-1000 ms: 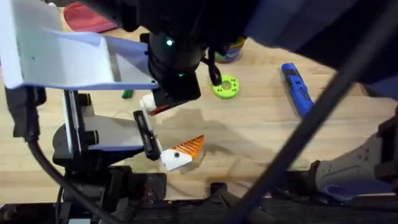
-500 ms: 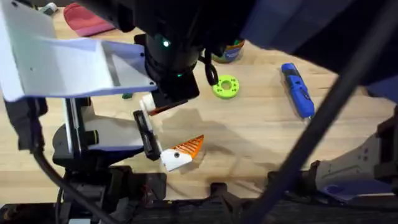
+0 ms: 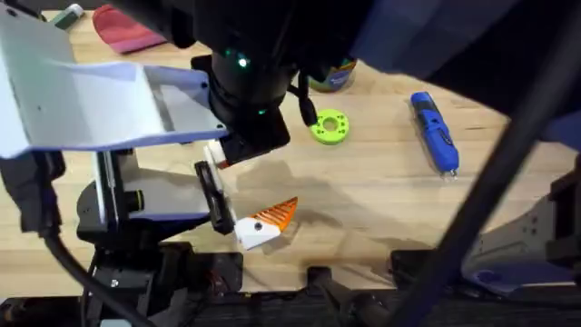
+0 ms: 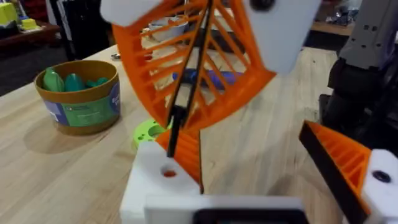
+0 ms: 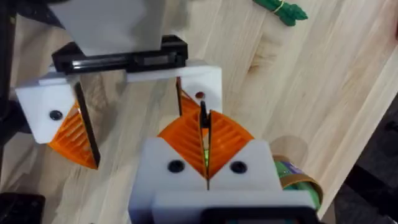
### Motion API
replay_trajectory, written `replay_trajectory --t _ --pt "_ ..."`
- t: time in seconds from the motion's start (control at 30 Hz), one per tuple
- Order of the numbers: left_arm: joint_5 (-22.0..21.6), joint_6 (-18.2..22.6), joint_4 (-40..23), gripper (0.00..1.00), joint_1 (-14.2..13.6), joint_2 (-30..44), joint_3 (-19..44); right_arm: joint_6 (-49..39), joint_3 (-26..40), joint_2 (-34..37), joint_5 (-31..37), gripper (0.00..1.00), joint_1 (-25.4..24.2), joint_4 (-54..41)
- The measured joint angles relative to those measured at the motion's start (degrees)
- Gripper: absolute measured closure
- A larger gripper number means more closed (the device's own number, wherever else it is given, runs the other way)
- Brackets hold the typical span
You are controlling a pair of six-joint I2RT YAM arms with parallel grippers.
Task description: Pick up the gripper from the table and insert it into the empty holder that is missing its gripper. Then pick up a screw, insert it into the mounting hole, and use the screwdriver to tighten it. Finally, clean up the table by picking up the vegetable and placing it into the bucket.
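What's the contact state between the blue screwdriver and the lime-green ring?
Apart. The overhead view shows a plain stretch of bare wood between the screwdriver and the lime-green ring.

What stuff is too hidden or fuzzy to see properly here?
Bucket: overhead view, mostly hidden behind the blurred dark arm.
Vegetable: right wrist view, cut off by the edge.
Thin black rod in the right gripper: too thin to identify.

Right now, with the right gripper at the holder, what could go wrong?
The gripper sits in the holder with no screw visible. The right gripper, shut just above it, might drag it out if it lifts crooked. The arms are crowded, so their white mounts could collide.
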Motion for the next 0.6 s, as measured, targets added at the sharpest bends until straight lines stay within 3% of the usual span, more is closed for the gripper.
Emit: replay_trajectory --t 0.6 --pt "0.0 0.0 0.0 0.014 0.0 -0.01 0.0 -0.04 0.0 0.26 0.52 0.995 0.0 -0.05"
